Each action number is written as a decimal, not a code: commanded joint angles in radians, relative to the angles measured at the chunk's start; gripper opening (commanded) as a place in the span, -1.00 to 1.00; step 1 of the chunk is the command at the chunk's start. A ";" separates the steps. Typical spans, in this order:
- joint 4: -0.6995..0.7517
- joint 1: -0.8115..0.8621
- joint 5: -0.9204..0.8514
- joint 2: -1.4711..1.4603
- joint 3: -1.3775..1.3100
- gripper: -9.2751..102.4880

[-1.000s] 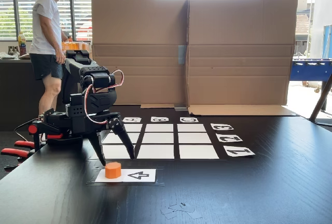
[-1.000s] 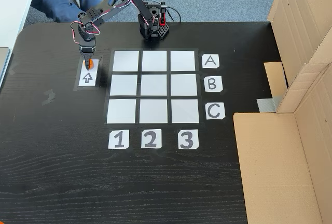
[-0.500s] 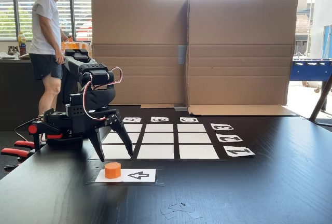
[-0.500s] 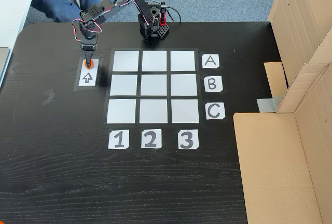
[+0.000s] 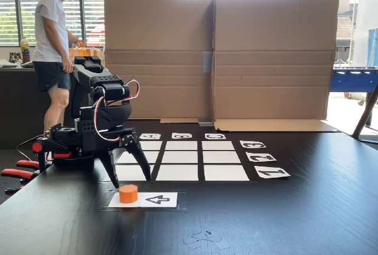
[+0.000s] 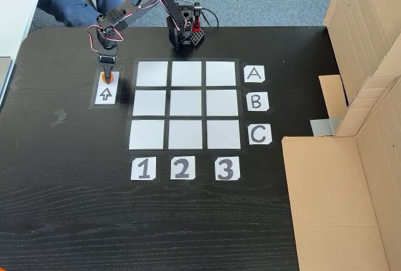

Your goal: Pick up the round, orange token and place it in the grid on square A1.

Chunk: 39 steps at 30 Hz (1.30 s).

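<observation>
Token: token point(image 5: 128, 193) sits on the white card point(image 5: 158, 199), at the end the arrow's tip points to in a fixed view; from above point(image 6: 103, 77) it shows as an orange sliver partly covered by the fingers.
Card: lies on the table point(image 5: 283, 213), just beside the grid's point(image 6: 185, 105) left edge as the view from above shows it, near row A.
Gripper: gripper point(image 5: 131, 182) hangs over the token with its two fingers spread apart, one tip to each side and above it, not touching.
Square A1: square A1 point(image 6: 152, 73) is the grid corner nearest the card, bare.
Labels: A point(image 6: 254, 74), B, C run down the grid's right side; 1 point(image 6: 143, 168), 2, 3 along its bottom.
Arm base: base point(image 6: 185, 29) stands beyond the grid's top edge.
Cardboard: panels point(image 5: 218, 57) stand behind the grid.
Person: person point(image 5: 52, 48) stands beyond the table.
</observation>
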 commanded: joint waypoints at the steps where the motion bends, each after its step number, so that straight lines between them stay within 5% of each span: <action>1: -0.009 0.014 0.006 -0.002 -0.009 -0.31; 22: -0.054 0.040 0.000 -0.038 -0.015 -0.34; 39: -0.066 0.043 0.006 -0.031 -0.017 -0.65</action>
